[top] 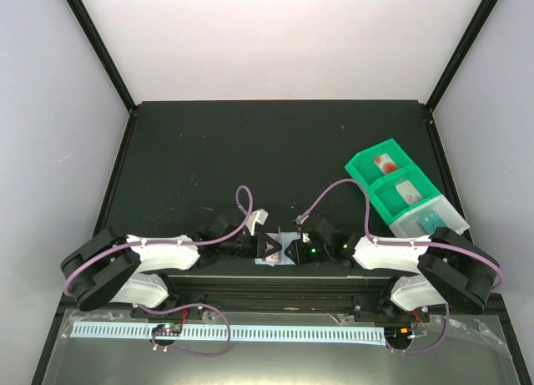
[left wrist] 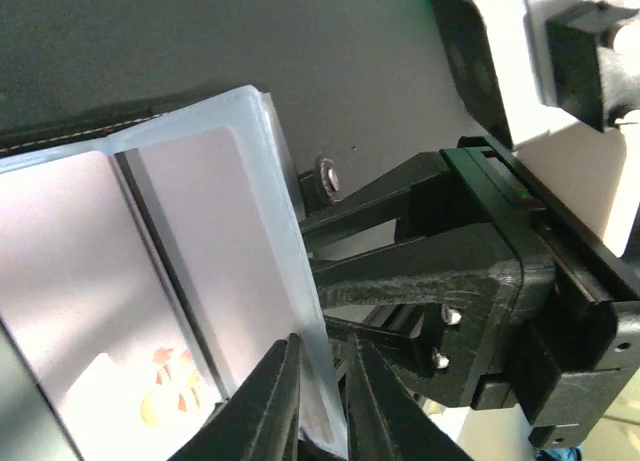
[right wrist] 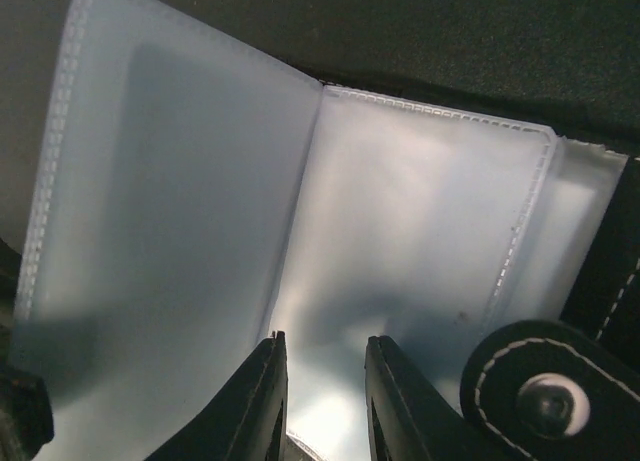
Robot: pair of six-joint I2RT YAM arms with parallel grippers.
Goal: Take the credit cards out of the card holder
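Note:
The card holder point(top: 287, 240) lies open between both grippers at the near middle of the table. In the left wrist view its clear sleeves point(left wrist: 215, 251) hold pale cards, one with an orange mark point(left wrist: 160, 401). My left gripper point(left wrist: 325, 346) is closing on the sleeve's edge, and it also shows in the top view point(top: 265, 250). In the right wrist view the pale blue-grey sleeves point(right wrist: 400, 231) spread open and the black snap tab point(right wrist: 545, 401) sits at the lower right. My right gripper point(right wrist: 322, 346) has its fingers part open at the sleeve, and it shows in the top view point(top: 295, 250).
A green compartment tray point(top: 365, 166) stands at the right edge. It holds a red-marked card point(top: 385, 162), a pale card point(top: 409, 193) and a teal card point(top: 434, 222). Purple cables arch over both arms. Black frame posts stand at the table's far corners.

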